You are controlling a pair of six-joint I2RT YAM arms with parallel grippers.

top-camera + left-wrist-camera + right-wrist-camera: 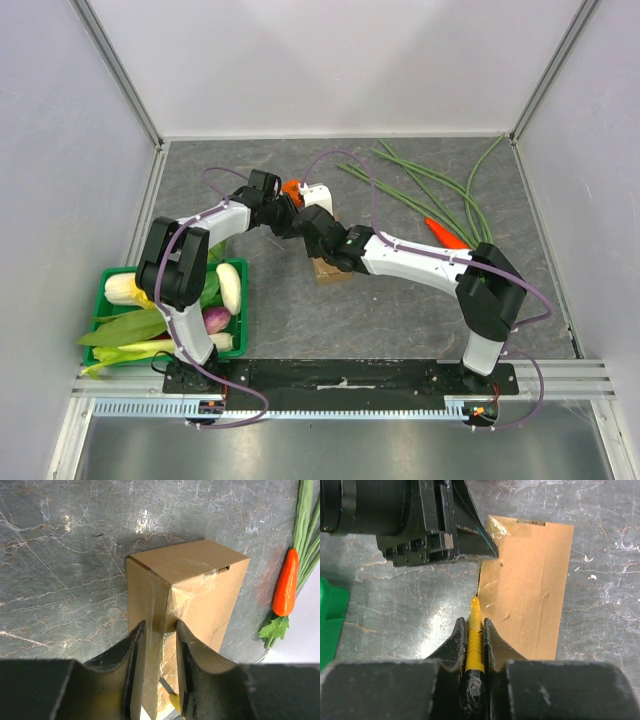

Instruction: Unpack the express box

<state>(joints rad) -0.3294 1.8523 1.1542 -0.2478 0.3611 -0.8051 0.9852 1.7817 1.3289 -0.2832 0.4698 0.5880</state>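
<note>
We find the small, plain brown cardboard express box near the middle of the grey marbled tabletop, lying flat beneath both arms. Our left hand pinches one edge of the box between its fingers. Our right hand is pressed together on a slim yellow tool, whose tip touches the box's side. An orange carrot lies toward the right edge, and a green plastic crate sits by the left edge.

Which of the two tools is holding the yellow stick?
The right tool. It is shut on the yellow stick, which points at the box. The left tool pinches the box instead.
</note>
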